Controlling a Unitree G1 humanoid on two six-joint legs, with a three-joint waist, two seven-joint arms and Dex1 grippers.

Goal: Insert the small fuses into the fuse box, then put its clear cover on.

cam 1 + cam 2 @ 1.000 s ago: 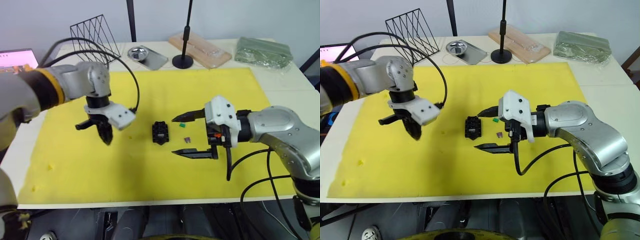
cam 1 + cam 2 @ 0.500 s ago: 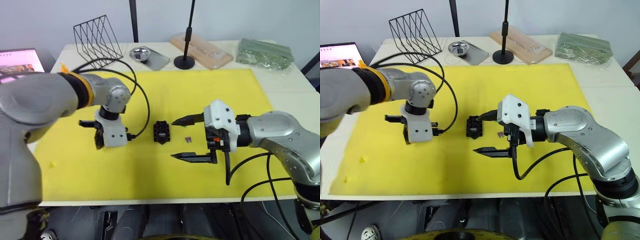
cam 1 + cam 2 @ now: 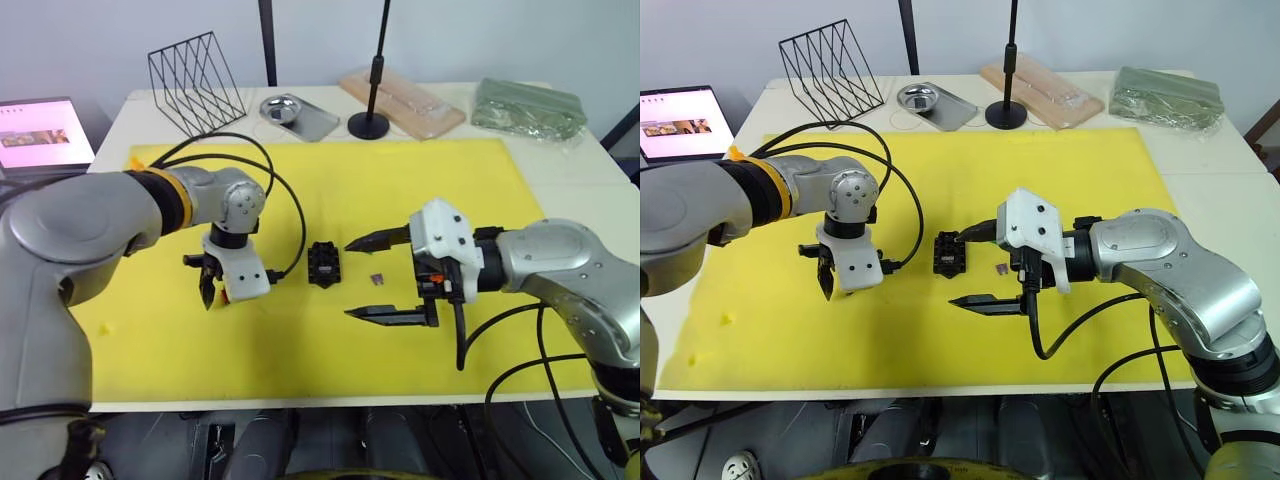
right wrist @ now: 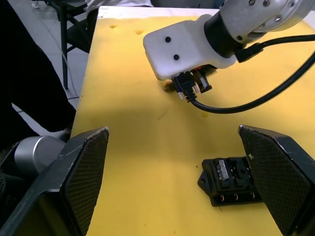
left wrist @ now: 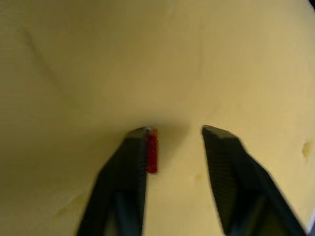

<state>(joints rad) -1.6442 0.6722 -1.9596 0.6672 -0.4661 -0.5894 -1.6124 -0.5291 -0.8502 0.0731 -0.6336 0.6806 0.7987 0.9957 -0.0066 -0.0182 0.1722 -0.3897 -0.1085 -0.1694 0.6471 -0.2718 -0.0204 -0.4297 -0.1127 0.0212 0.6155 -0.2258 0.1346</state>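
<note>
The black fuse box lies mid-mat on the yellow mat. A tiny purple fuse lies just right of it. My left gripper points down at the mat to the left of the box. Its fingers are open in the left wrist view, with a small red fuse on the mat against one fingertip. My right gripper stands wide open right of the box, its fingers either side of the purple fuse and holding nothing. The fuse box also shows between its pads. The clear cover is out of view.
Behind the mat stand a black wire rack, a metal dish, a black stand base, a wrapped wooden board and a green bag. A laptop screen sits far left. A yellow foam crumb lies near the mat's left edge.
My left gripper has come down lower and turned to point straight down at the mat. The right gripper has stayed open in the same place.
</note>
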